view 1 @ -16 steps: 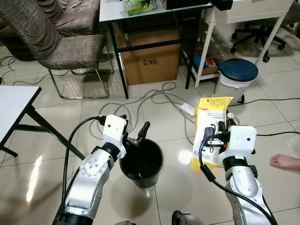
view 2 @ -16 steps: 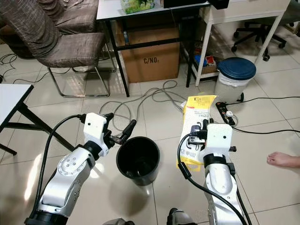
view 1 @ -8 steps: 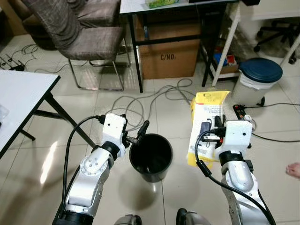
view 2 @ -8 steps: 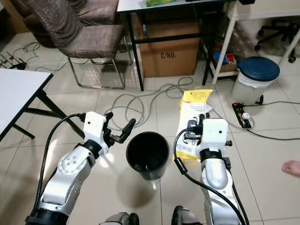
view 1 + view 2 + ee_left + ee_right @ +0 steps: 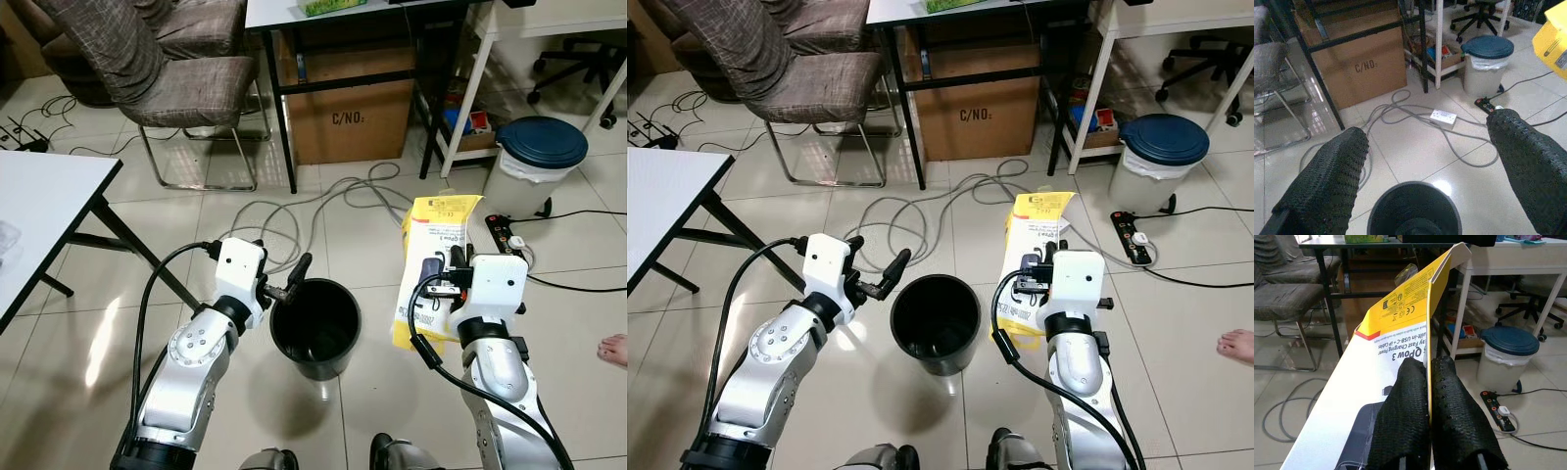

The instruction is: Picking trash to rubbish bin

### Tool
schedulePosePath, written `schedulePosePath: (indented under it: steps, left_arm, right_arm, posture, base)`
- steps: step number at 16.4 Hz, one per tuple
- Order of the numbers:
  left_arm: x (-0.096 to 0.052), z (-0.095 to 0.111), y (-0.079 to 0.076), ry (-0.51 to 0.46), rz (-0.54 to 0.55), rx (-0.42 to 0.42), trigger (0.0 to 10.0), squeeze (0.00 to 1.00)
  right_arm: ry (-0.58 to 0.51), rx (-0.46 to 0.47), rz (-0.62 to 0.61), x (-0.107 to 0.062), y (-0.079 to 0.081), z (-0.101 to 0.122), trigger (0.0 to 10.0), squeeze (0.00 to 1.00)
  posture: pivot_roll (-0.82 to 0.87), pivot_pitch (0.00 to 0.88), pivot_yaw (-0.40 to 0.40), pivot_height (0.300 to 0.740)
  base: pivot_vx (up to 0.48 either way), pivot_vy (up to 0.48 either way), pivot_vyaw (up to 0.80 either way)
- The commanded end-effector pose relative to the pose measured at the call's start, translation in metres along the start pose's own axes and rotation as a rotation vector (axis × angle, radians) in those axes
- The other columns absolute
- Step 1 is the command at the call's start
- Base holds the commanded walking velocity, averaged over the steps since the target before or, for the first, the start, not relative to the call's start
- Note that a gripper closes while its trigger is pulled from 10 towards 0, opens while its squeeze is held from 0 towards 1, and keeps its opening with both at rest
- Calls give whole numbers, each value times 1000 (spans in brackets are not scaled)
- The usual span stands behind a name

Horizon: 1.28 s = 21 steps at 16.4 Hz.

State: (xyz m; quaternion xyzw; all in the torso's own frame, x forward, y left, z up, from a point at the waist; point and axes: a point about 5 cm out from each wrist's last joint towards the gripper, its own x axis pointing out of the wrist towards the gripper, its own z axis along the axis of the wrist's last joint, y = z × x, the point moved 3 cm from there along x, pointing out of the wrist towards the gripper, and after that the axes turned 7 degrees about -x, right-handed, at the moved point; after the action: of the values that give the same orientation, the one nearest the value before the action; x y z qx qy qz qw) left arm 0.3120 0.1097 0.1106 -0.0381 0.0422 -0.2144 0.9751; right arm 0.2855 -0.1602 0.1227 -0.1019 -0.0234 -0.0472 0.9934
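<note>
A flat yellow and white packaging box (image 5: 438, 233) stands nearly upright above the floor, with my right gripper (image 5: 443, 281) shut on its edge. In the right wrist view both fingers (image 5: 1447, 396) pinch the box's side edge below the yellow flap (image 5: 1400, 298). A round black bin (image 5: 313, 367) stands on the tiles between my arms, to the left of the box. My left gripper (image 5: 285, 285) is open beside the bin's left rim, holding nothing. In the left wrist view the bin's rim (image 5: 1382, 205) lies below the spread fingers (image 5: 1327, 181).
A white bin with a blue lid (image 5: 541, 149) stands at the back right. Grey cables (image 5: 323, 204) and a power strip (image 5: 511, 245) lie on the floor. A cardboard box (image 5: 353, 122) sits under the desk, a chair (image 5: 186, 88) behind, a white table (image 5: 39, 211) left. A person's bare foot (image 5: 615, 349) is at the right.
The whole view has shifted as the camera moved. Both arms keep their poses: the right gripper still holds the box and the left stays open by the bin.
</note>
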Motion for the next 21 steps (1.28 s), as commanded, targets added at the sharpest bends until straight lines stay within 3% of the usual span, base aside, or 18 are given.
schedulePosePath:
  steps: [1,12,15,21]
  left_arm:
    - [0,-2,3,10,7,-7,10000,0]
    - [-1,-2,5,23,14,3,10000,0]
    - [-2,-2,4,10,4,-18,10000,0]
    - [-3,-1,5,15,7,0,10000,0]
  right_arm:
    - [-4,2,-2,-1,1,-1,10000,0]
    - [-4,-3,3,-2,3,-2,10000,0]
    - [-3,0,3,-3,5,-2,10000,0]
    - [1,3,7,-3,7,-3,10000,0]
  posture:
    - [-51,157,111,740]
    - [-51,156,112,740]
    - [-49,158,114,740]
    - [-45,164,118,740]
  base:
    - [0,-461,0]
    - [0,0,0]
    - [0,-456,0]
    - [0,0,0]
